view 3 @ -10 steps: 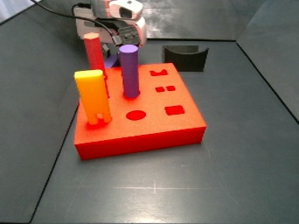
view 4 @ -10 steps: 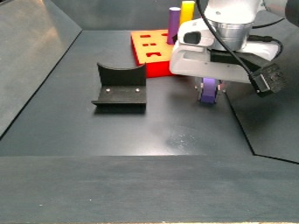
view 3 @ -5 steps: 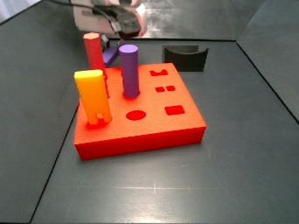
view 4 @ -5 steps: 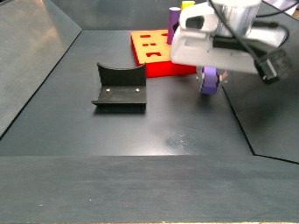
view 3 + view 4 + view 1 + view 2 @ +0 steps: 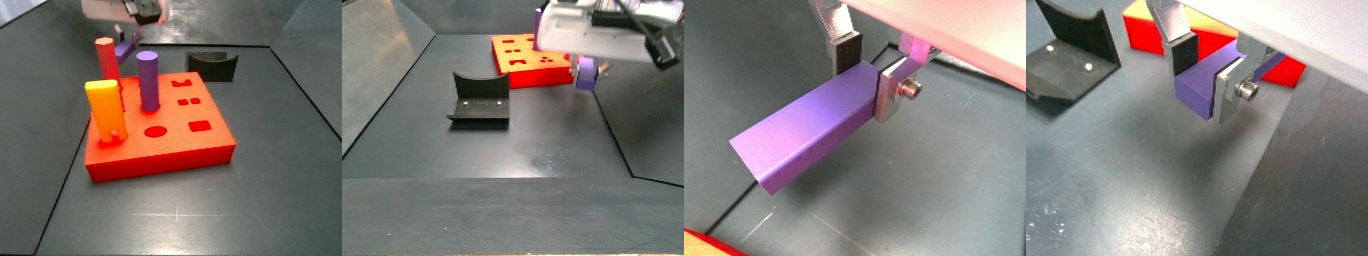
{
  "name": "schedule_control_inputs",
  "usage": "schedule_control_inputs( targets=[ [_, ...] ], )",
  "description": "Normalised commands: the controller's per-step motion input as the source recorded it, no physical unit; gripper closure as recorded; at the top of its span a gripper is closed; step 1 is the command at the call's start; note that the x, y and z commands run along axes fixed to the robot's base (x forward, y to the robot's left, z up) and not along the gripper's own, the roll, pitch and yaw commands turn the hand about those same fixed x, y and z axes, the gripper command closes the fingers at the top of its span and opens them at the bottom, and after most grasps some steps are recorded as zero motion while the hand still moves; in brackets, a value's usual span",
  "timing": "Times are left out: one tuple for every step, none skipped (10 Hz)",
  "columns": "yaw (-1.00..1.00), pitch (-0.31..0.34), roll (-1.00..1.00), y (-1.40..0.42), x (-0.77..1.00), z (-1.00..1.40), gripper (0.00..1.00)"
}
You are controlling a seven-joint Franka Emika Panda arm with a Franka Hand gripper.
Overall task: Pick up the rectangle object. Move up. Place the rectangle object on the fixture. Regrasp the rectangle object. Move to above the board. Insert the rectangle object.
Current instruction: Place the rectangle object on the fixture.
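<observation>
The fingers (image 5: 846, 47) clamp one end of the purple bar (image 5: 807, 140), the gripper (image 5: 1209, 70) holding it clear above the dark surface (image 5: 502, 150). The red board (image 5: 529, 59) lies beside it, and the fixture (image 5: 478, 98) stands apart.

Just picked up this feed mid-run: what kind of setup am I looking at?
Likely a lab test cell for peg insertion: a dark walled table, a red board with shaped holes, a black fixture, and the gripper holding the rectangle object above the floor.
</observation>
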Motion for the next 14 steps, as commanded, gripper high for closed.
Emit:
schedule_control_inputs(
  targets=[
    [-0.01,0.021,0.01,0.00,-0.02,1.00,1.00],
    [-0.01,0.021,0.02,0.01,-0.02,1.00,1.00],
    [-0.01,0.024,0.03,0.01,-0.03,1.00,1.00],
    [-0.01,0.026,0.03,0.01,-0.03,1.00,1.00],
    [-0.01,0.028,0.04,0.02,-0.04,1.00,1.00],
    [-0.01,0.035,0.04,0.02,-0.03,0.91,1.00],
    [-0.01,0.040,0.05,0.02,-0.03,0.75,1.00],
    [-0.01,0.054,0.05,0.02,-0.01,0.54,1.00],
    [-0.01,0.065,0.05,0.02,-0.01,0.38,1.00],
    [-0.01,0.076,0.05,0.02,0.00,0.22,1.00],
    [0.83,-0.112,0.21,0.04,1.00,0.08,1.00],
    [0.78,-0.099,0.21,0.04,1.00,0.06,1.00],
    [0.58,-0.074,0.20,0.04,1.00,0.04,1.00],
    [0.39,-0.055,0.16,0.03,1.00,0.04,1.00]
  ],
)
